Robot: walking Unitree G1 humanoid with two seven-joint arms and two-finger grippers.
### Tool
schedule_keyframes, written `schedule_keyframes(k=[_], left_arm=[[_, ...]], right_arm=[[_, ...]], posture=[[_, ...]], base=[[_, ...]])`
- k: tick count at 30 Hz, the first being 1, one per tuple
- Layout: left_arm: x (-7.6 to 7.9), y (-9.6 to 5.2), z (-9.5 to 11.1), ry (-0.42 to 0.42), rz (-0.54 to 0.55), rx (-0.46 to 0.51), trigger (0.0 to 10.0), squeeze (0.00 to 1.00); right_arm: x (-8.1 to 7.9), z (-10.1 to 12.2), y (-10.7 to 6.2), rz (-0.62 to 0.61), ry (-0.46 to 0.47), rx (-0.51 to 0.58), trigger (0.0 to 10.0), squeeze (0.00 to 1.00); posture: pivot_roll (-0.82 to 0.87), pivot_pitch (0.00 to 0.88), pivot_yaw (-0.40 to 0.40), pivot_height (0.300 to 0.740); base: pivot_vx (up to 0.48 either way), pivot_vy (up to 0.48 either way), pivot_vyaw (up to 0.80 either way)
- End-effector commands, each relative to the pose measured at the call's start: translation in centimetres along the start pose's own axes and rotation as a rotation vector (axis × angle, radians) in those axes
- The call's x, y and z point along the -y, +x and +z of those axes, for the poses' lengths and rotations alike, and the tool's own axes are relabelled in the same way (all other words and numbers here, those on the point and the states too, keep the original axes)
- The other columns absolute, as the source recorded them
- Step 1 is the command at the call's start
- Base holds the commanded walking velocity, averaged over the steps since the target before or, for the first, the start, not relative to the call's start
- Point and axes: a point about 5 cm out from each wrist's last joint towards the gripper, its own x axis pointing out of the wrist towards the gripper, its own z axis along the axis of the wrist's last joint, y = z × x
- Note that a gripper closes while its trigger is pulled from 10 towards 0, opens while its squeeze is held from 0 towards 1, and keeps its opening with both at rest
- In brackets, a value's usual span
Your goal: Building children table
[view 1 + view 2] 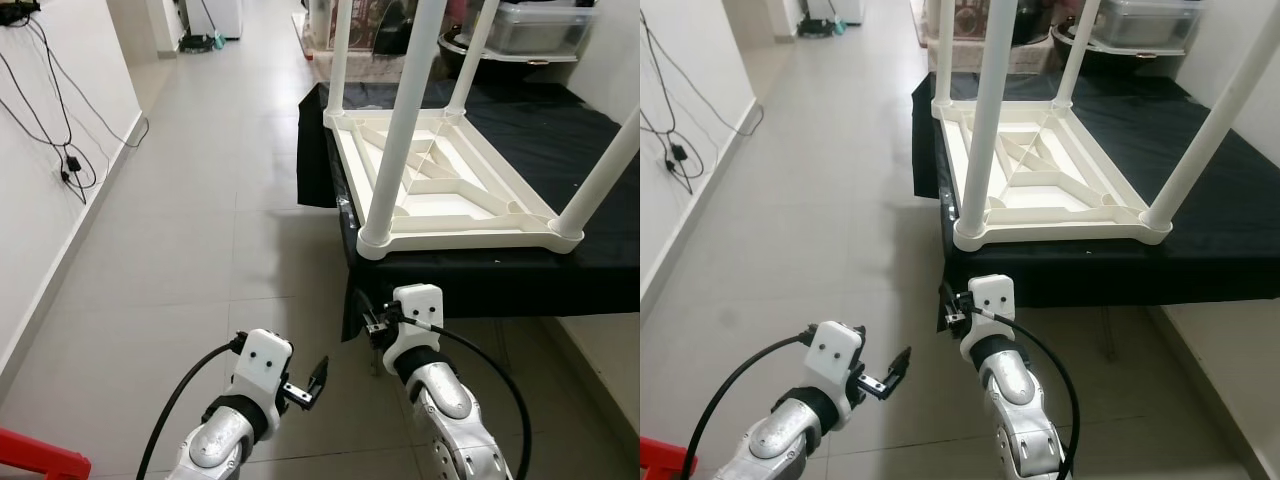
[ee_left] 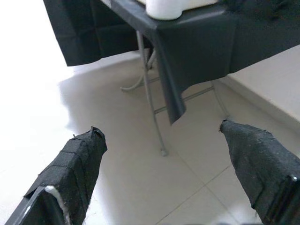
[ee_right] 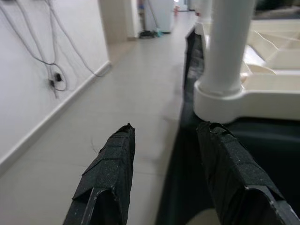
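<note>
White children's table (image 1: 440,175) upside down, legs up, upper right on black-draped folding table (image 1: 560,275) | left gripper (image 2: 164,154) wide open, empty, lower left (over floor tiles) | right gripper (image 3: 164,140) parted, empty, near corner leg (image 3: 225,47)

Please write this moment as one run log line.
children table: upside down on black-covered table, legs attached | left gripper: open, low | right gripper: open, near corner leg

Open pale tiled floor (image 1: 190,230) left of black-draped folding desk (image 1: 520,270) | upturned white plastic children's table (image 1: 440,185) covering desk's near edge, legs upright | grey metal desk legs (image 2: 152,108) underneath.
</note>
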Motion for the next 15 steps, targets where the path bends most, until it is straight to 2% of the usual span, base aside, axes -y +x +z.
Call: schedule_keyframes(k=[1, 10, 15], left_arm=[[0.2, 0.1, -0.4, -0.002, -0.003, -0.021, 10.0, 0.0], [0.1, 0.1, -0.5, -0.019, -0.004, -0.018, 10.0, 0.0], [0.1, 0.2, -0.6, -0.025, -0.008, -0.012, 10.0, 0.0]], right_arm=[[0.2, -0.3, -0.4, -0.012, -0.002, -0.024, 10.0, 0.0], [-1.2, -0.2, -0.6, 0.065, -0.049, -0.014, 10.0, 0.0], [-1.8, -0.3, -0.6, 0.092, -0.069, -0.011, 10.0, 0.0]], posture=[[0.08, 0.086, -0.05, 0.74], [0.09, 0.08, -0.05, 0.74], [0.09, 0.068, -0.052, 0.74]], base=[[0.0, -0.465, 0.0], [0.0, -0.443, 0.0], [0.248, -0.408, 0.0]])
